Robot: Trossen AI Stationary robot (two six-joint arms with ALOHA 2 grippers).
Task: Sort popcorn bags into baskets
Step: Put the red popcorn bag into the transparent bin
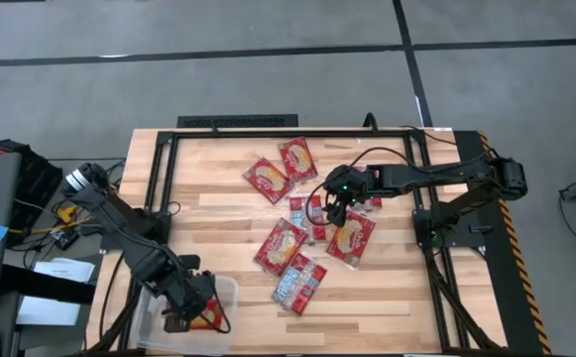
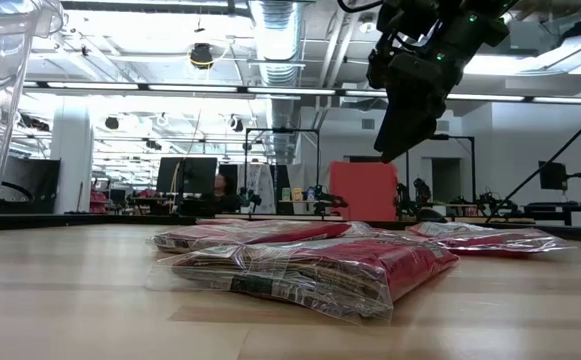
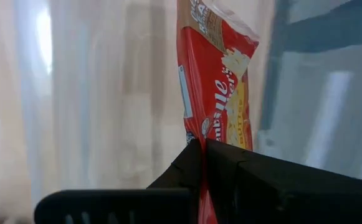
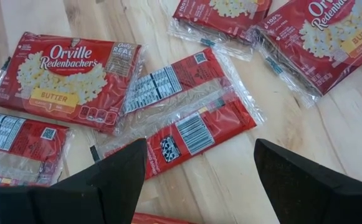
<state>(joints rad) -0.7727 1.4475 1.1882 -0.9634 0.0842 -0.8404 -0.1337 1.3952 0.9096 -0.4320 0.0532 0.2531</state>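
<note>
Several red popcorn bags (image 1: 281,245) lie flat on the wooden table's middle; in the low view they show as a heap (image 2: 300,265). A clear plastic basket (image 1: 230,288) stands at the near left corner. My left gripper (image 1: 194,307) is over the basket, shut on one red popcorn bag (image 3: 221,74). My right gripper (image 4: 199,168) hangs open above the heap. Its fingers stand apart over a bag lying back-side up (image 4: 181,121), touching nothing. The low view shows it (image 2: 410,95) well above the bags. My left gripper pinches the popcorn bag by one narrow end (image 3: 200,138) between its two fingers (image 3: 230,165). The fingers point steeply down into the basket. The bag hangs on beyond the fingertips toward the basket's clear floor; whether its far end touches the floor I cannot tell.
A black frame (image 1: 238,123) borders the table's far, left and right sides. The basket's clear wall (image 2: 0,110) rises at the low view's left. Bare wood (image 1: 387,297) lies between the heap and the near edge.
</note>
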